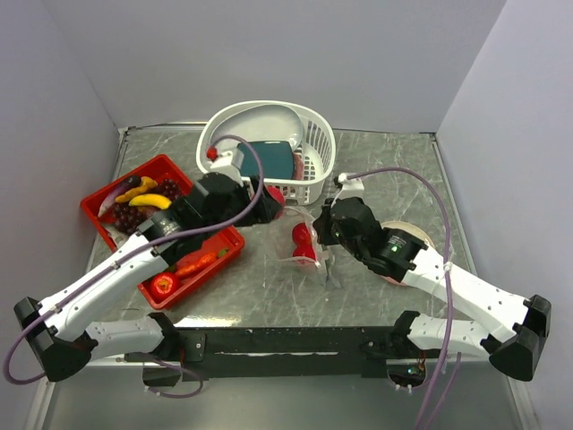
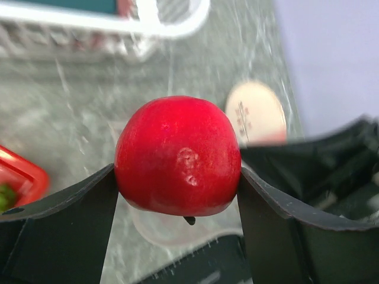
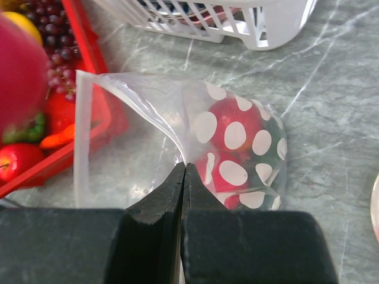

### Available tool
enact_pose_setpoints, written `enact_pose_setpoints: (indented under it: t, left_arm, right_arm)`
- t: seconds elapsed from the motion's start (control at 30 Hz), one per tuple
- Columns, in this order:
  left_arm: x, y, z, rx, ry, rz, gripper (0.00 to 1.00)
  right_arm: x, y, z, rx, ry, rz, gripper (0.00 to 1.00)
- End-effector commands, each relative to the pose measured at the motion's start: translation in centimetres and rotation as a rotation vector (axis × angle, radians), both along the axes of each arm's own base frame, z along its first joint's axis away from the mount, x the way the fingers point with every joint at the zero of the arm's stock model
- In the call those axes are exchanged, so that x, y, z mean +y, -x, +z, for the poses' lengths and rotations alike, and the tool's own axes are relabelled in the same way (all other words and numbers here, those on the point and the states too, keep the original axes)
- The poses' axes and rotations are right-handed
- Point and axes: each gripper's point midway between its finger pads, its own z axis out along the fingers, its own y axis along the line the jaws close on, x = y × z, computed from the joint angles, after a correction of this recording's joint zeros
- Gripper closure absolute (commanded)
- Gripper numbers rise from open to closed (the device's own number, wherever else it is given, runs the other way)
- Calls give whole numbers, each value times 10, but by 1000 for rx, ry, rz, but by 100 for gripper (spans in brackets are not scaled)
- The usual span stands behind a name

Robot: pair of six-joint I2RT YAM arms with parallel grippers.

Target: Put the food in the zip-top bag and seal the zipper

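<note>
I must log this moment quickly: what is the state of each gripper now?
Left gripper: closed on a round glossy red toy apple.
Right gripper: closed, pinching the edge of the clear white-spotted plastic bag.

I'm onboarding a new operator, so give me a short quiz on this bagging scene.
1. True or false: the right gripper is shut on the zip-top bag.
2. The left gripper holds: A) nothing B) a red apple C) the bag.
3. Which container holds the purple grapes?
Key: 1 true; 2 B; 3 the red tray.
</note>
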Motion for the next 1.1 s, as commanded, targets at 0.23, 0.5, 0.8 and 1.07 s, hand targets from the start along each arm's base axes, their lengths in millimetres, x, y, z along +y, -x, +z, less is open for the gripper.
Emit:
enact_pose_setpoints:
  t: [0.23, 0.5, 0.8, 1.07]
  left_arm:
    - [-52, 23, -29, 95, 109, -132, 42]
    - [-55, 18, -36, 97, 84, -107, 1]
    - [-12, 0, -16, 46, 4, 88, 3]
    - [157, -53, -28, 31, -89, 660, 6]
  right_arm:
    - [1, -15, 30, -54, -66, -71, 100]
    - [-3, -17, 40, -75, -55, -82, 100]
    - [-6, -14, 42, -84, -48, -69, 100]
    - [-8, -4, 44, -106, -48, -11, 100]
